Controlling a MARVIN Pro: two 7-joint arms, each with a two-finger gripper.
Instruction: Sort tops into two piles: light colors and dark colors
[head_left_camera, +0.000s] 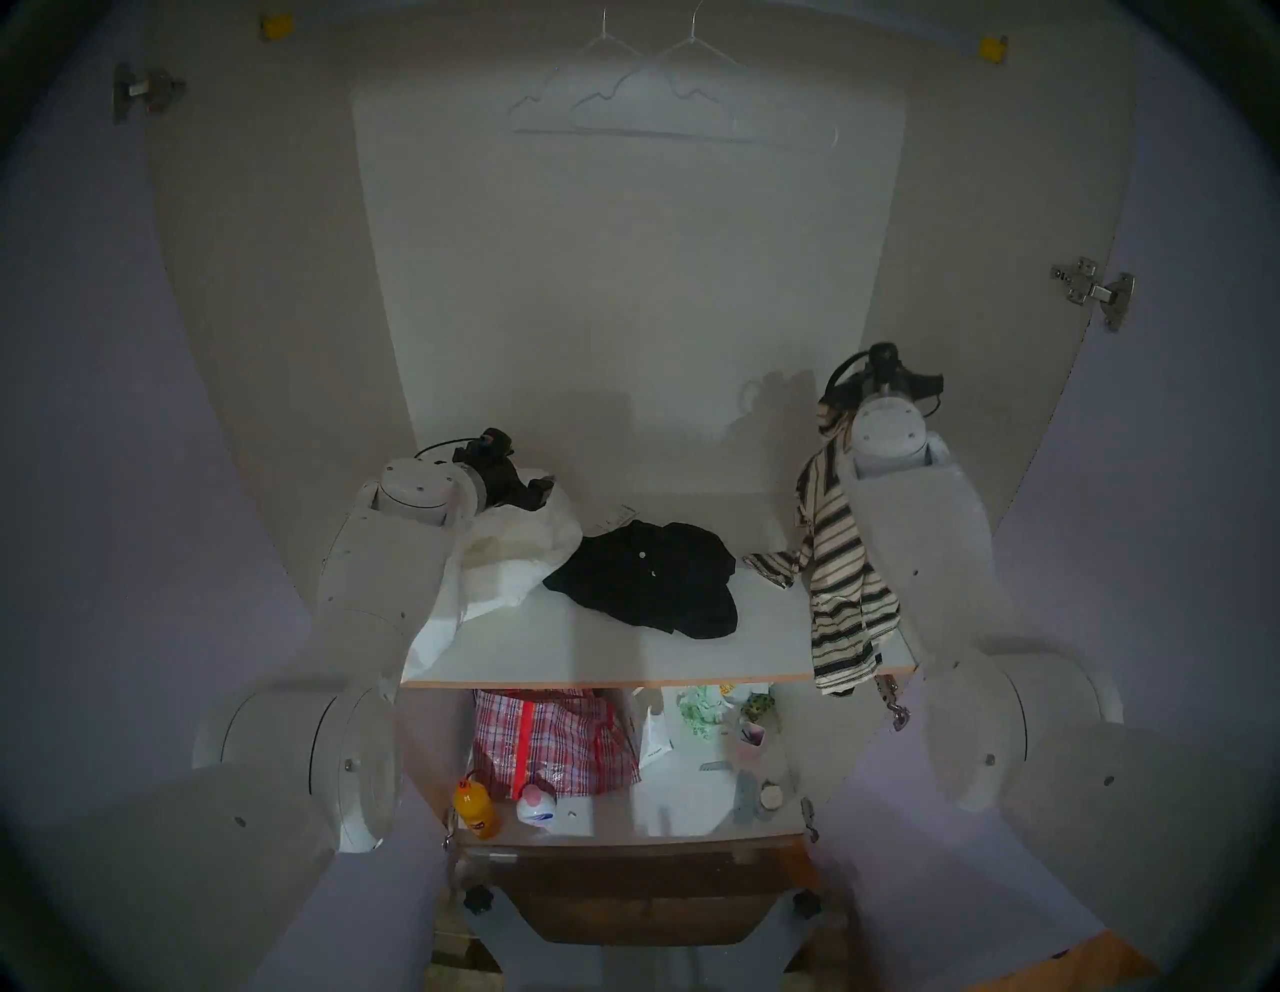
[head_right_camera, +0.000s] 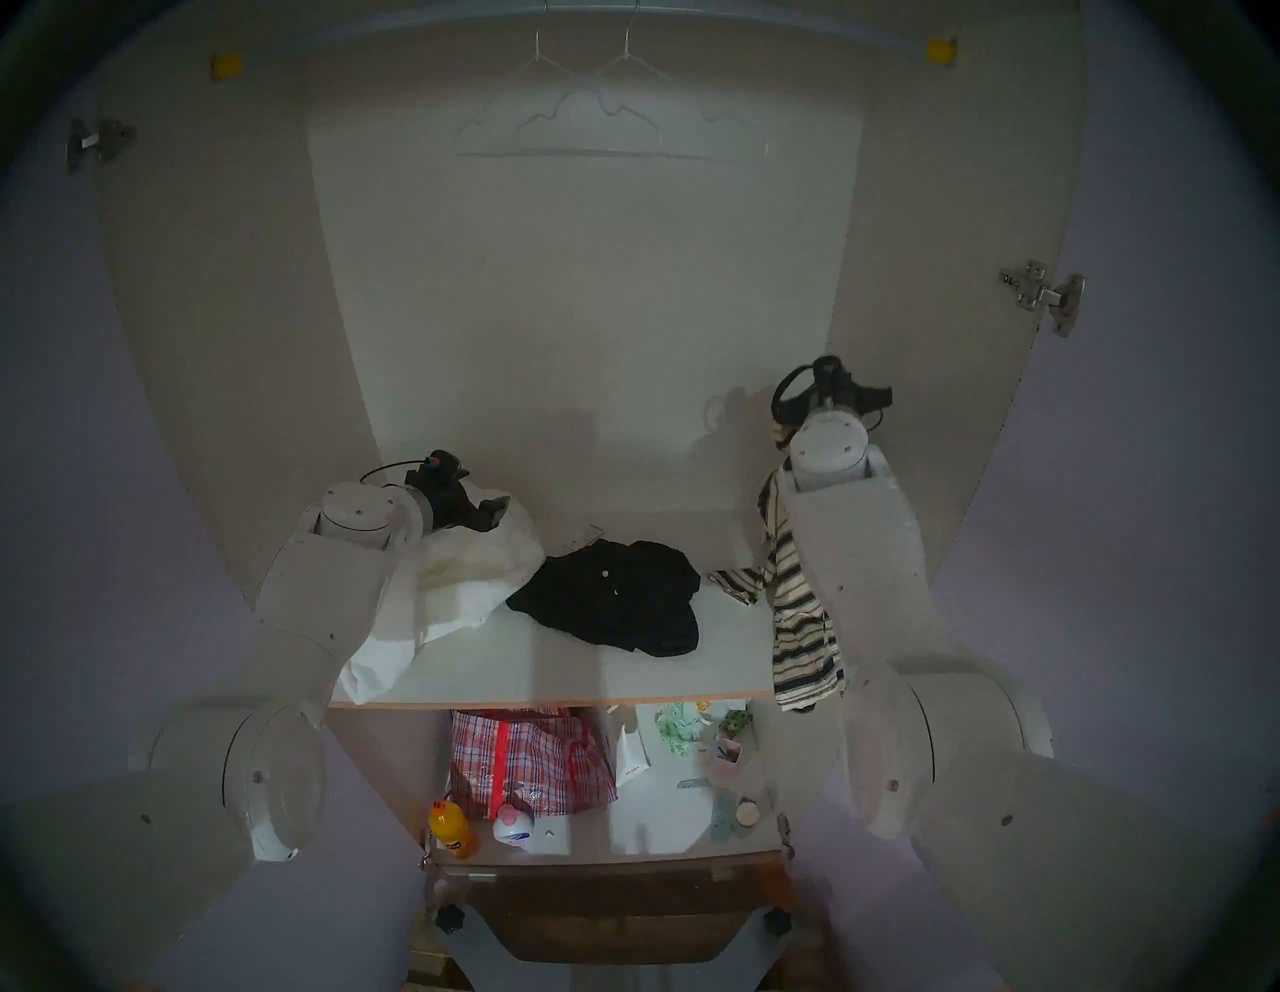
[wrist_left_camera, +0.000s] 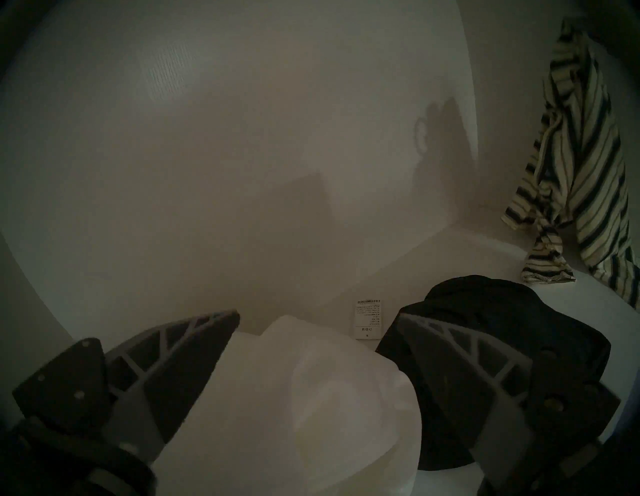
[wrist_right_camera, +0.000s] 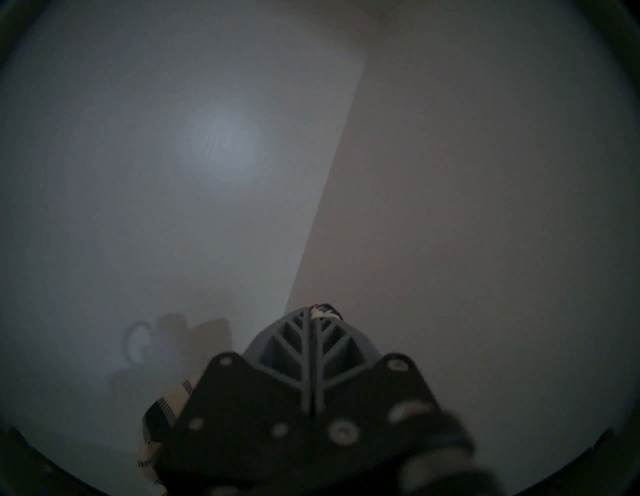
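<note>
Striped top (head_left_camera: 841, 554): soft knit, dangling, pinched in right gripper (wrist_right_camera: 317, 311).
White top (head_left_camera: 512, 554): puffy heap.
Left gripper (wrist_left_camera: 317, 325): fingers apart.

White top (head_right_camera: 471, 575) left, black top (head_right_camera: 609, 596) centre, striped top (head_right_camera: 796, 623) hanging from right hand (head_right_camera: 786, 433)

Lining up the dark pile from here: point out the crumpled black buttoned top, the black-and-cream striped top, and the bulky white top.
Crumpled black buttoned top (head_left_camera: 647, 578): head left view, middle of its heap.
Black-and-cream striped top (head_left_camera: 841, 575): head left view, hanging body panel.
Bulky white top (head_left_camera: 516, 554): head left view, upper folds.
</note>
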